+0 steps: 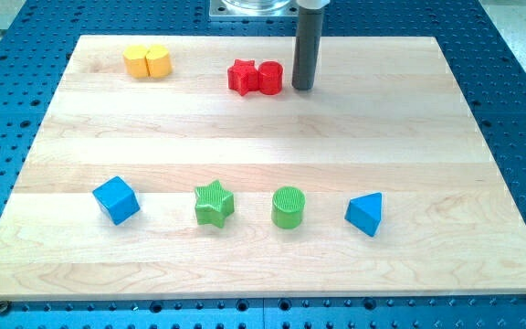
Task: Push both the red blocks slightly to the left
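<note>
In the camera view, a pale wooden bench (pixel 263 137) lies on a blue perforated base (pixel 519 73). The dark straight rod comes down from the view's top, and my tip (pixel 302 89) rests on the wood just to the view's right of the two red blocks — close beside them, with a thin gap. There is no claw on this arm, so nothing to tell of its opening. The red star-shaped block (pixel 241 77) and the red cylinder block (pixel 270 78) sit touching each other. At the view's upper left two yellow blocks (pixel 147 61) sit pressed together. Along the lower part runs a row — a blue cube (pixel 116 199), a green star-shaped block (pixel 214 203), a green ribbed cylinder (pixel 289 206) and a blue triangular block (pixel 365 214)
</note>
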Motion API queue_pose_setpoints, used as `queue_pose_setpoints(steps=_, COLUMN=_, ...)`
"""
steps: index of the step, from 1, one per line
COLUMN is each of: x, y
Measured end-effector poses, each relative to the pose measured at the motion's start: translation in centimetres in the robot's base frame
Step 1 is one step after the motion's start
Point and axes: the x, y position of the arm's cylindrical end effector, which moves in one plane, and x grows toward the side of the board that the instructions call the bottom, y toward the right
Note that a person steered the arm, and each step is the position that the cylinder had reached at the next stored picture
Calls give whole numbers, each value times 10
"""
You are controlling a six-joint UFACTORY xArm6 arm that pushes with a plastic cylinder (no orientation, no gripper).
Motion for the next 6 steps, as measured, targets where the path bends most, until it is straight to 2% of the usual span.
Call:
queue_pose_setpoints(steps=2, x=2, y=-55)
queue_pose_setpoints(steps=4, x=20, y=-103)
queue_pose_setpoints(steps=5, x=42, y=-124)
queue_pose_setpoints(steps=6, x=20, y=-151)
